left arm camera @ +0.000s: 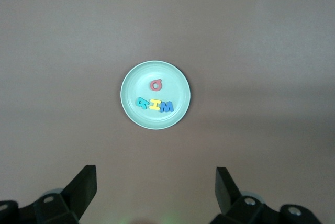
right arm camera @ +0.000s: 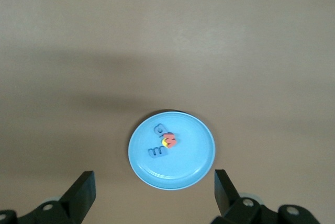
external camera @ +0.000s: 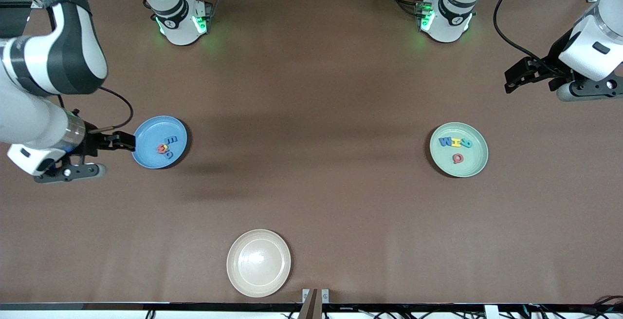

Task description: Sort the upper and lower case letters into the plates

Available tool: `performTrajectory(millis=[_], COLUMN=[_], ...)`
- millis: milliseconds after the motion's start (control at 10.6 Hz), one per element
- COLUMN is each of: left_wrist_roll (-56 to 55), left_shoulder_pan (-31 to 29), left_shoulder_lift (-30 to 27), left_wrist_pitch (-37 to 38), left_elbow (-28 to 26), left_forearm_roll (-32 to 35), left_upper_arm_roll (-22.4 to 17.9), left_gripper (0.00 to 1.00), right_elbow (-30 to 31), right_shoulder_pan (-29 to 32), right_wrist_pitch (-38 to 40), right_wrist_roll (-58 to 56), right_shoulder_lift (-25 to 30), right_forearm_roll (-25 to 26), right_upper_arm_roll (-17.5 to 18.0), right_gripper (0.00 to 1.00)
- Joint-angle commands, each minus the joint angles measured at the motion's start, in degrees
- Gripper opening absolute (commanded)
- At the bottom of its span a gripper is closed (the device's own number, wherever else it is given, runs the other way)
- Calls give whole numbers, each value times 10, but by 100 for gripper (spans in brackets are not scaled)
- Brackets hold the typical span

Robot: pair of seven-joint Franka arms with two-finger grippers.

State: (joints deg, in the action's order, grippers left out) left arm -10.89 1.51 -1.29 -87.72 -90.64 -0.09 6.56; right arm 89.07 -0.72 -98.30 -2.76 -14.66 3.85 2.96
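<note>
My right gripper (external camera: 127, 142) hangs with its jaws spread and empty over the edge of the blue plate (external camera: 146, 151) that faces the right arm's end of the table. My left gripper (external camera: 511, 79) waits, released and empty, above bare table toward 1 o'clock of the mint plate (external camera: 474, 160).

I judge the risk to be a misfiled letter: the red letter (right arm camera: 170, 139) overlaps the yellow letter (right arm camera: 164, 143), so I cannot read their case, and a regrasp could drag both.

The blue plate holds 4 small flat letters, 2 blue, 1 red and 1 yellow, clustered toward 3 o'clock of its centre. The mint plate holds 4: teal, yellow and blue in a row, 1 red below. The cream plate (external camera: 258, 262) lies bare.
</note>
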Motion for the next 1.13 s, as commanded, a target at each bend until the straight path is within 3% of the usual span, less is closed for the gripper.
performTrajectory(millis=[0, 377, 471, 848, 1037], left_wrist_roll=[2, 8, 8, 8, 8], left_shoulder_pan=[2, 1, 1, -2, -3], left_shoulder_lift=[-7, -7, -7, -7, -6], left_wrist_pitch=[0, 0, 0, 0, -2], left_elbow=[-3, -3, -4, -3, -2], left_forearm_roll=[-18, -18, -18, -19, -19], left_upper_arm_roll=[-5, -7, -7, -6, -6], left_gripper=[100, 100, 100, 100, 100], right_elbow=[10, 13, 13, 7, -33], right_shoulder_pan=[-17, -30, -47, -52, -51], right_wrist_pitch=[8, 25, 27, 33, 47], right_wrist_roll=[-1, 0, -1, -1, 1], right_shoulder_lift=[46, 78, 84, 83, 85], right_forearm_roll=[6, 7, 7, 8, 5], right_upper_arm_roll=[-32, -38, -56, -59, -62], right_gripper=[100, 100, 100, 100, 100])
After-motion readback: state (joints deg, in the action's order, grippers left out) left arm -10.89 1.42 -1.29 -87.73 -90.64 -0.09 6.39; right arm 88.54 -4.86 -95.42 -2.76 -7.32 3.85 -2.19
